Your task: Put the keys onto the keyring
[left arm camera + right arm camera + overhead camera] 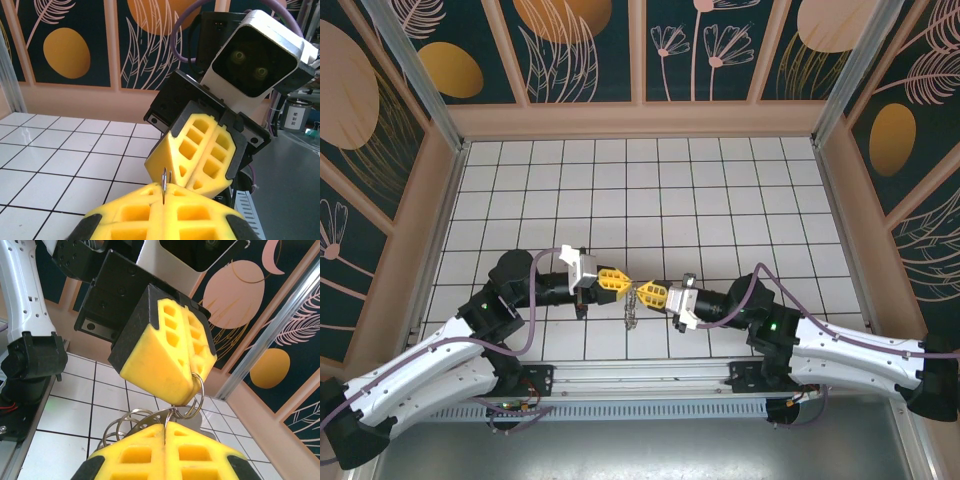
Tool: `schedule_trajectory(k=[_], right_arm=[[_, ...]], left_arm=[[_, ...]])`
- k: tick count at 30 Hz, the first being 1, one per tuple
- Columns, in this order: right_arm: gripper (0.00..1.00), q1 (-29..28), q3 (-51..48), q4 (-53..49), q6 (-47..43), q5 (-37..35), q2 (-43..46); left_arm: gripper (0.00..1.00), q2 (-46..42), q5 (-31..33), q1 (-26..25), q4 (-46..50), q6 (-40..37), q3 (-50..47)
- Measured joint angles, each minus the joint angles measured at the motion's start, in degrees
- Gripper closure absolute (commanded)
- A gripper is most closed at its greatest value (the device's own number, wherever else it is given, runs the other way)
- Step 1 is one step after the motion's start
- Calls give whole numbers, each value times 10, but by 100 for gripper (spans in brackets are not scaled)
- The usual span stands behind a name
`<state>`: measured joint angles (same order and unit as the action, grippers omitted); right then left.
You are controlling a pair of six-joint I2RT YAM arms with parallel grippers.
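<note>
Pinching keyring [632, 310]: left gripper [627, 284], right gripper [641, 292]

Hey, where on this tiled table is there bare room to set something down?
Bare: the far half of the tiled table up to the back wall, plus strips along both side walls. Crowded: near centre, where the left fingers and right fingers pinch the keyring, arms spreading to the near corners.
</note>
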<state>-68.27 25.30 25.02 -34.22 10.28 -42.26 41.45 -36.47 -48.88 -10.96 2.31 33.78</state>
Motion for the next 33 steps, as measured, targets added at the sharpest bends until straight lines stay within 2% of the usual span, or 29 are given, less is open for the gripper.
schedule_trajectory(k=[1,6,10,18,26,33], right_arm=[[100,0,0,0,0,0,0],[79,0,-6,-4,6,0,10],[72,0,-27,-21,28,0,44],[71,24,-26,-11,76,19,86],[69,35,11,16,104,81,24],[68,37,13,51,126,105,-3]], left_arm=[[100,0,-2,0,-1,0,0],[100,-1,-5,-1,-12,0,0],[100,-10,-5,-1,-29,-1,0],[100,-12,-6,-1,-45,-1,0],[100,-12,-10,-1,-63,0,0],[100,-12,-10,-1,-64,-1,0]])
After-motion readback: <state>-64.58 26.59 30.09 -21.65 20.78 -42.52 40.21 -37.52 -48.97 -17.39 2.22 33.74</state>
